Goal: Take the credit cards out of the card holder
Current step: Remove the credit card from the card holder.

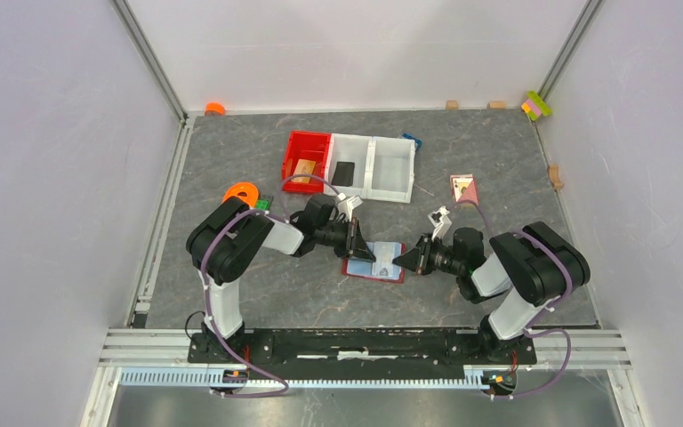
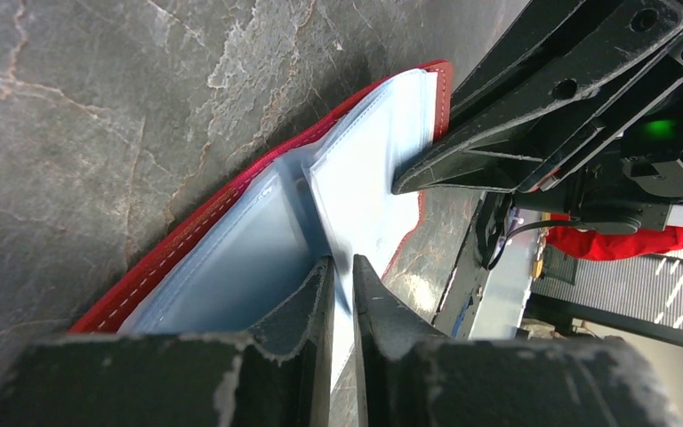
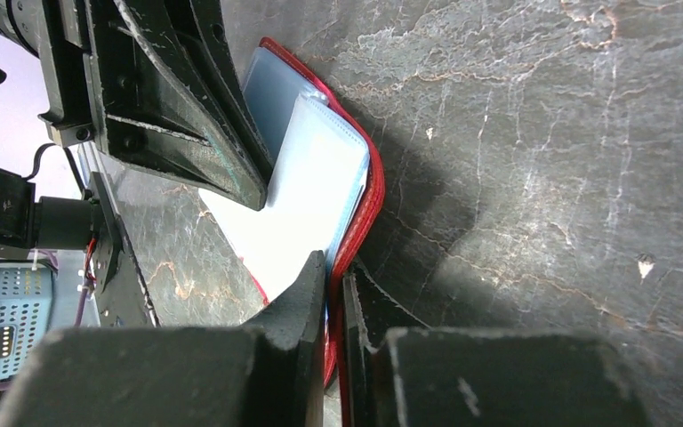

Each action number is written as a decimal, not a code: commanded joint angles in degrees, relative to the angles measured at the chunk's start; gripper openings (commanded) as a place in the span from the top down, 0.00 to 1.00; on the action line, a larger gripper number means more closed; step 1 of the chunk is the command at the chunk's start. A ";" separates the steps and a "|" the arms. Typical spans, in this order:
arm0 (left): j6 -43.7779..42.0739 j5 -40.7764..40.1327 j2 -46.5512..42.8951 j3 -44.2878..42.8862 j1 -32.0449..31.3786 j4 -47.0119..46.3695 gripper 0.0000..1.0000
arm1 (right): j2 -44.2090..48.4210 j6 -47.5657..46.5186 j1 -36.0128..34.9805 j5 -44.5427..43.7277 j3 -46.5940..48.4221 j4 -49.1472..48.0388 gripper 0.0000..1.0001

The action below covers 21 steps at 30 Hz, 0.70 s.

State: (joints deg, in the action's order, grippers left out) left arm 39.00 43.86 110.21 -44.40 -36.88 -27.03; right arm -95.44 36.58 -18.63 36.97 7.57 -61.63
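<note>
The dark red card holder (image 1: 362, 270) lies open on the table between both arms. My left gripper (image 1: 366, 247) is shut on a thin pale grey-blue leaf (image 2: 369, 178) standing up from its lining. I cannot tell whether that leaf is the grey-blue card or a sleeve. My right gripper (image 1: 400, 261) is shut on the holder's red edge (image 3: 369, 200), pinning it. The leaf also shows in the right wrist view (image 3: 316, 173). A tan-orange card (image 1: 305, 169) lies in the red bin and a black card (image 1: 344, 173) in the white bin.
The red bin (image 1: 295, 151) and a white two-part bin (image 1: 389, 191) stand behind the holder. A pink-and-white card (image 1: 463, 188) lies at the right. An orange ring (image 1: 241, 192) and a green block (image 1: 263, 203) sit by the left arm. Small blocks line the back wall.
</note>
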 commanded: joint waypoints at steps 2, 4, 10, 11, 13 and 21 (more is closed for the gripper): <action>2.48 3.69 -0.84 0.03 -0.49 -5.14 0.81 | -0.36 -3.77 -0.30 -2.78 1.46 4.06 0.90; 3.69 5.09 -0.97 0.66 -0.46 -7.99 0.78 | -0.41 -3.85 -0.44 -2.90 1.54 4.42 0.91; 9.02 8.46 -0.28 2.35 -0.47 -17.76 0.77 | -0.35 -4.15 -0.43 -3.07 1.70 5.10 0.93; 9.81 8.90 -0.02 2.57 -0.47 -19.31 0.79 | -0.32 -4.16 -0.44 -3.11 1.74 5.09 0.93; 11.26 9.69 0.14 2.95 -0.47 -21.72 0.82 | -0.28 -4.15 -0.36 -3.05 1.67 5.11 0.93; 16.20 11.80 2.23 3.18 -0.51 -28.73 0.90 | -0.01 -3.72 -0.47 -2.14 1.32 3.54 0.93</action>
State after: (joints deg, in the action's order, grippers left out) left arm 49.60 49.78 111.46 -40.32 -36.45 -45.04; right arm -95.39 35.66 -18.68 37.10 8.51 -60.25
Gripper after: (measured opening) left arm 0.099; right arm 0.098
